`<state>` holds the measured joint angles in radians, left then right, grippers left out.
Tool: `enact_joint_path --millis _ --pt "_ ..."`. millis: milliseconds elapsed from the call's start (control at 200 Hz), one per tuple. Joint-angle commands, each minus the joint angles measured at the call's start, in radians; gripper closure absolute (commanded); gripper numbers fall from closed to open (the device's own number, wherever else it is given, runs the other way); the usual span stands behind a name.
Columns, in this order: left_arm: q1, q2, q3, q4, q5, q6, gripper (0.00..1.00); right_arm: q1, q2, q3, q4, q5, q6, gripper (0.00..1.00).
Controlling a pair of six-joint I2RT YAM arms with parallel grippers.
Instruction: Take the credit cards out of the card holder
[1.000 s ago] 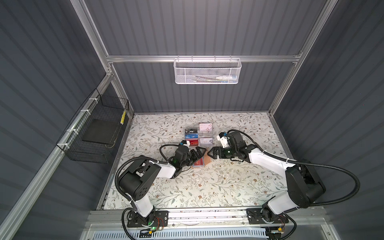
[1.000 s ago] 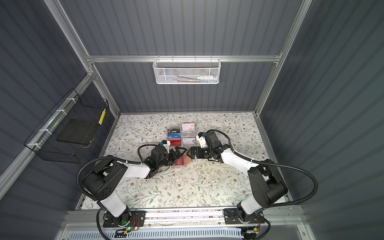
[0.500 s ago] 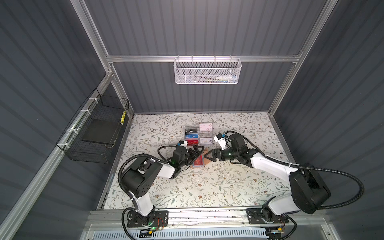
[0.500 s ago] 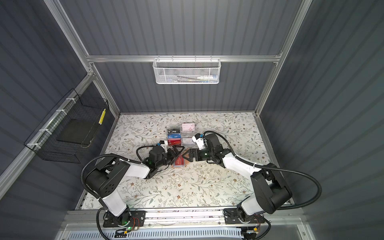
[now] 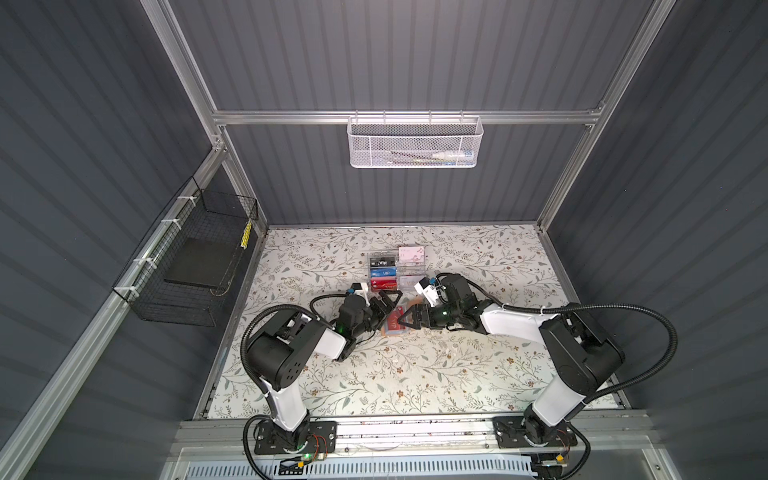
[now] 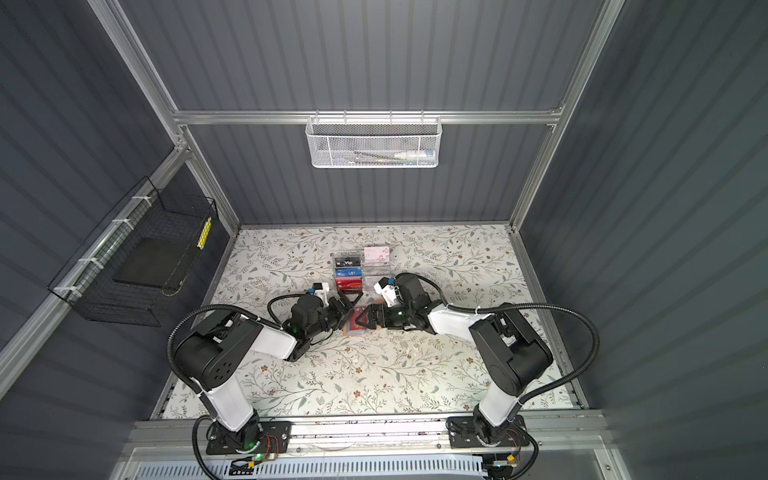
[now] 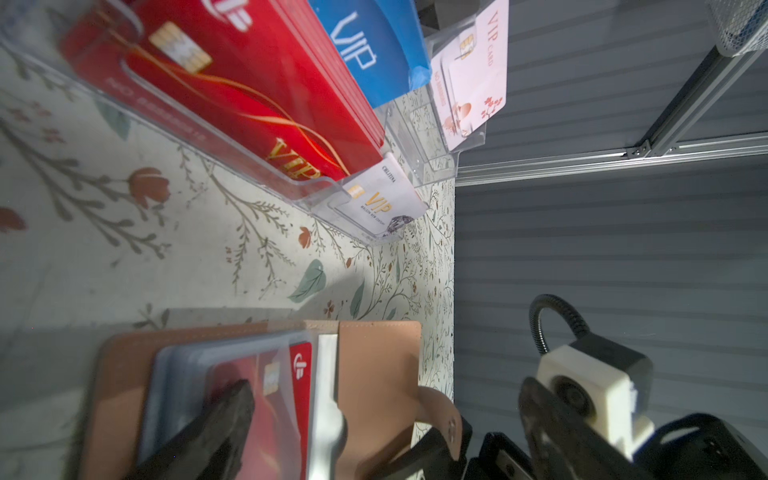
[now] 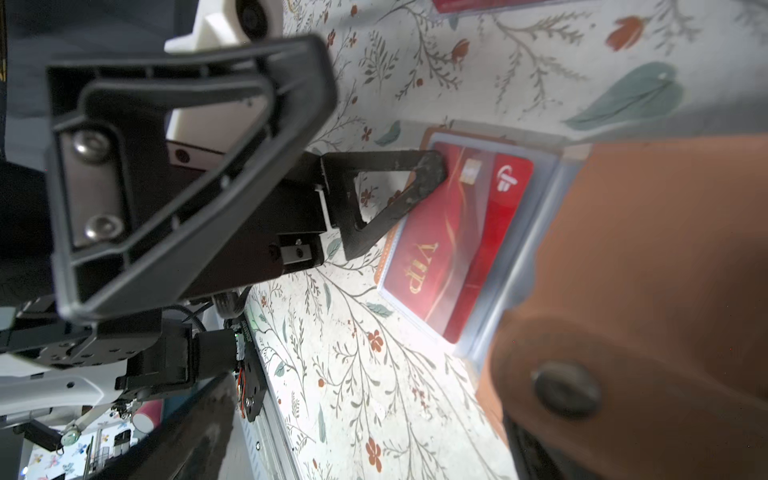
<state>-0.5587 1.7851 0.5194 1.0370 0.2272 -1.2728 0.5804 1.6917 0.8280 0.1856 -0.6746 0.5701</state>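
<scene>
Wrist cameras told more than the overhead pair. In both top views the open peach-tan leather-like card holder point(image 5: 392, 330) point(image 6: 353, 328) lay on the floral-patterned table cover point(image 5: 415, 374), mid-table between the two arms, but the left gripper point(image 5: 388, 305) and right gripper point(image 5: 405, 321) met over it and hid most of it. The right wrist view showed what they covered: the left gripper point(image 8: 374, 116) stood wide, one black fingertip point(image 8: 432, 166) hanging over a corner of the red VIP credit card point(image 8: 449, 249), which sat inside a grey-clear plastic sleeve point(image 8: 511, 270) of the holder. That view also had the holder's peach snap tab point(image 8: 565, 390) raised close to the lens, beside one of the right gripper's widely spread jaws; whether it touched them could not be told. Only the left wrist view gave the clear acrylic tiered rack point(image 7: 316, 195) up close, just beyond the holder, with stacked red cards point(image 7: 257, 83), a blue card point(image 7: 365, 50) and pale pink cards point(image 7: 478, 75) standing in its tiers, and the right arm's white wrist camera point(image 7: 582, 386) facing in. A white mesh basket point(image 5: 415, 141) hung on the back rail and a black wire basket point(image 5: 195, 266) on the left wall, both well apart from the holder.
</scene>
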Motion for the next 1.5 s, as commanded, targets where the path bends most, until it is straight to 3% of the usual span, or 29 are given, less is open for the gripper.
enact_joint_path --millis 0,315,906,1496 --pt "0.013 0.034 -0.029 -0.046 0.012 -0.011 0.00 -0.031 0.039 0.016 0.030 0.019 0.042 0.01" --pt "0.025 0.044 -0.044 -0.027 0.025 -0.010 0.00 -0.053 0.146 0.036 0.114 -0.050 0.097 0.02" --pt "0.056 0.072 -0.084 0.037 0.049 -0.022 0.00 -0.054 0.236 0.041 0.291 -0.160 0.187 0.32" --pt "0.062 0.182 -0.105 0.173 0.078 -0.054 0.00 -0.055 0.310 0.040 0.453 -0.208 0.283 0.48"
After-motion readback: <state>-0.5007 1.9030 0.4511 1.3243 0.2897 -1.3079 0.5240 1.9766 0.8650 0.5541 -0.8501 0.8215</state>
